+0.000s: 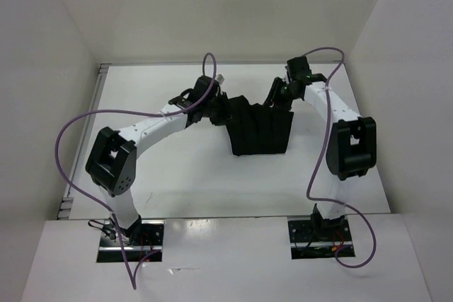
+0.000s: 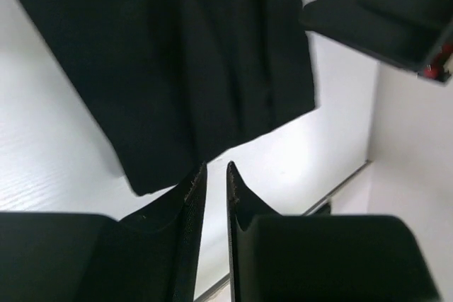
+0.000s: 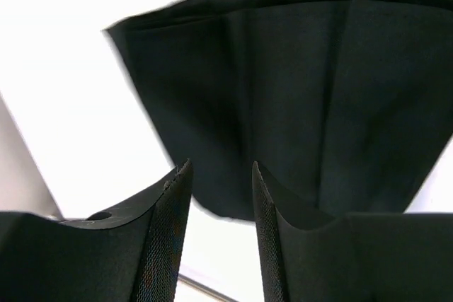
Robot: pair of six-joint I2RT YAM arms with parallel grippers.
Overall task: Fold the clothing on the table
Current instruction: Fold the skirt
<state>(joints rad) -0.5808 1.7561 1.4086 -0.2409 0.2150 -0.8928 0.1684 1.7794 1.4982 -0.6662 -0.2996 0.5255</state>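
The clothing [image 1: 260, 129] lies around the middle of the table, the left gripper [image 2: 216, 167] narrowed to a slit and the right gripper [image 3: 219, 165] half-wide, both empty at its far corners, so an uneven pinch could miss the hem or skew the fold.

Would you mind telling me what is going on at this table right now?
The left gripper and right gripper are poised at the two far corners of a soft black pleated fabric garment lying on the glossy white table. Neither is holding the cloth: the left one's jaws stand narrowly apart and the right one's wider, with nothing between either pair. The garment lies in a compact shape with creases running across it.
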